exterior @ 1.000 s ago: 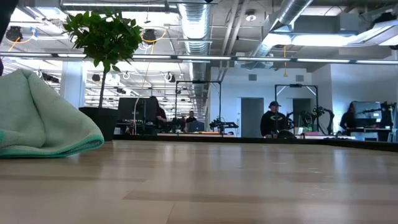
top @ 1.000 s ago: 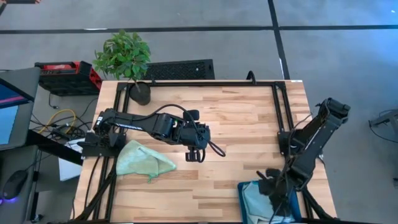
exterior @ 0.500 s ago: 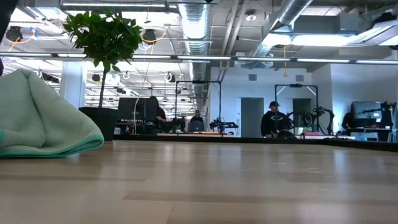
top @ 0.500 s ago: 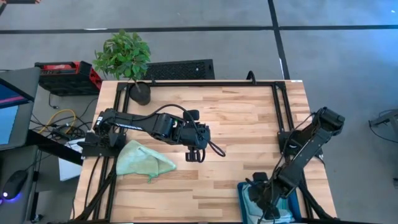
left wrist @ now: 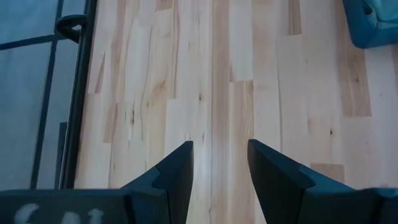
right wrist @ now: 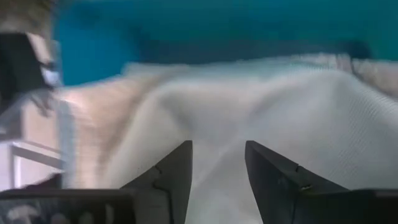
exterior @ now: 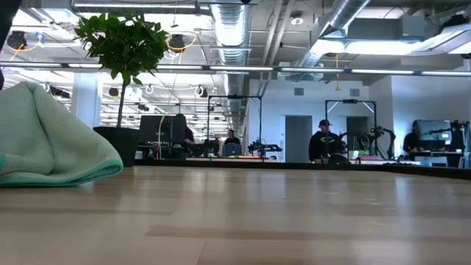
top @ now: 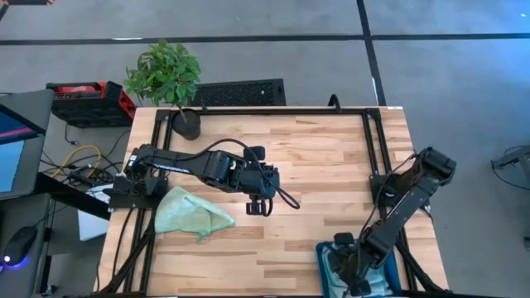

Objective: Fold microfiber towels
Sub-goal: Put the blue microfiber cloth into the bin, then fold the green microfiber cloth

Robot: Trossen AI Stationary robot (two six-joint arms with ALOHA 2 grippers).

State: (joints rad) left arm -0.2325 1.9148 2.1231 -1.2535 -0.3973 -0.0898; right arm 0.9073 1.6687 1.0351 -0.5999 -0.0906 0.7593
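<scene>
A light green towel (top: 190, 213) lies crumpled on the table's left side, resting on its underside; in the low view this towel (exterior: 51, 140) is a mound at the left. My left gripper (top: 258, 207) hangs open above bare wood at the table's middle, to the right of the towel, with nothing between its fingers (left wrist: 180, 168). My right gripper (top: 351, 277) points down into the teal bin (top: 325, 251) at the near right corner. It is open (right wrist: 217, 155) right over a pale towel (right wrist: 286, 99) lying in the bin. My right gripper comes at the pale towel in the bin from above, its fingers (right wrist: 177, 168) spread over the cloth's upper surface (right wrist: 217, 118). Whether the fingertips touch the cloth, I cannot tell.
A potted plant (top: 170, 79) stands at the far left corner. Black frame rails (top: 373, 141) run along the table's far, left and right sides. Bare wood lies between the green towel and the bin. People stand in the room far beyond the table.
My right gripper has sunk and gone slightly to the left, down into the teal bin, with its arm folding lower. The left arm and the green towel have kept still.
</scene>
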